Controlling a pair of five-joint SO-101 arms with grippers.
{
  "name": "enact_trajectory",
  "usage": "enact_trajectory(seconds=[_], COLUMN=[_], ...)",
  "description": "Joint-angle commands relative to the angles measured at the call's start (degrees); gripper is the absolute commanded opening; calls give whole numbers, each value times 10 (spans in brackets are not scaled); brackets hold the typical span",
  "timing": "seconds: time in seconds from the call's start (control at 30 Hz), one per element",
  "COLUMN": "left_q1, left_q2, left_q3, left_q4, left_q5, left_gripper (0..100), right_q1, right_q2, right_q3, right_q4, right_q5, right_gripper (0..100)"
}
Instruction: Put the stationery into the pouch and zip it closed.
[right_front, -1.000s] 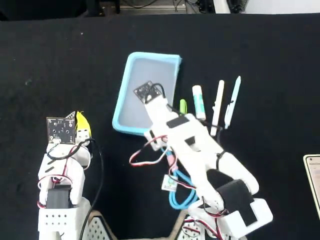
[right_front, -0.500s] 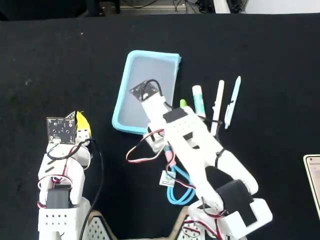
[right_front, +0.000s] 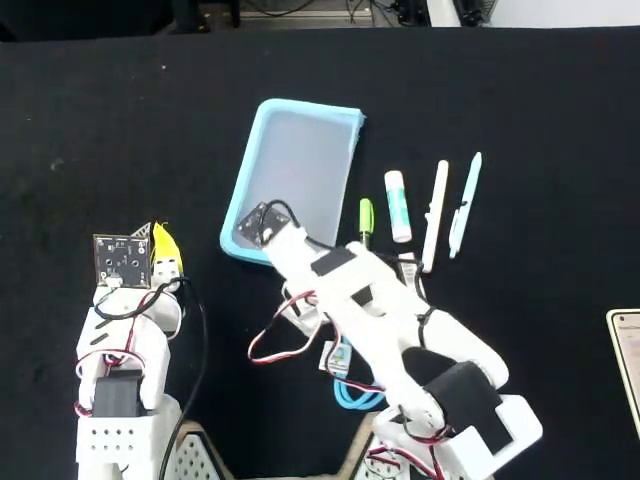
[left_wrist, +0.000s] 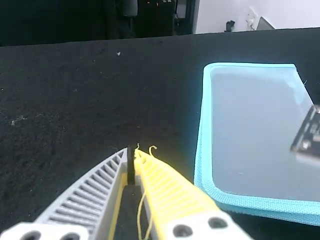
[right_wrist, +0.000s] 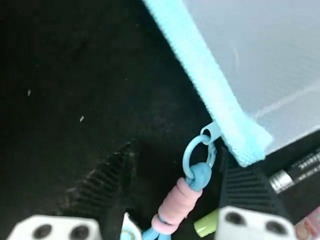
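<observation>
Presently your right hand (right_wrist: 179, 151) stands wide astride the zipper pull (right_wrist: 196, 159); stationery (right_front: 398, 205) lies right of the pouch (right_front: 300, 160); zipping now would shut it empty; left hand (left_wrist: 132, 155) closed, empty.

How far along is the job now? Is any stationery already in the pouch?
Nothing is done yet: the highlighter, glue stick, white pen and blue pen lie on the table beside the pouch. In hand: the right gripper stands open around the zipper pull at the pouch's corner, not gripping it. The left gripper is shut, empty, apart from the pouch. Left: loading all four items and zipping.
</observation>
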Motion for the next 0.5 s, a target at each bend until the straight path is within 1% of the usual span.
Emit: enact_trajectory(seconds=[0.0, 0.03, 0.1, 0.27, 0.33, 0.37, 0.47], left_q1=[7, 7, 7, 8, 8, 8, 8], left_q2=[-3, -3, -3, -3, -3, -3, -3], left_q3=[13, 13, 13, 13, 13, 13, 13], left_q4=[1, 1, 1, 1, 1, 1, 1], left_q5=[4, 4, 4, 4, 4, 4, 4], left_gripper=[33, 33, 33, 33, 33, 33, 33], right_q1=[-4, -4, 1, 57, 81, 89, 92], right_q2=[1, 1, 1, 0, 0, 0, 0], right_q3=[1, 1, 1, -7, -8, -10, -8], right_q4=[-14, -14, -16, -21, -21, -20, -16], right_q5=[37, 40, 40, 35, 35, 35, 35], right_gripper=[250, 247, 200, 10, 21, 11, 11])
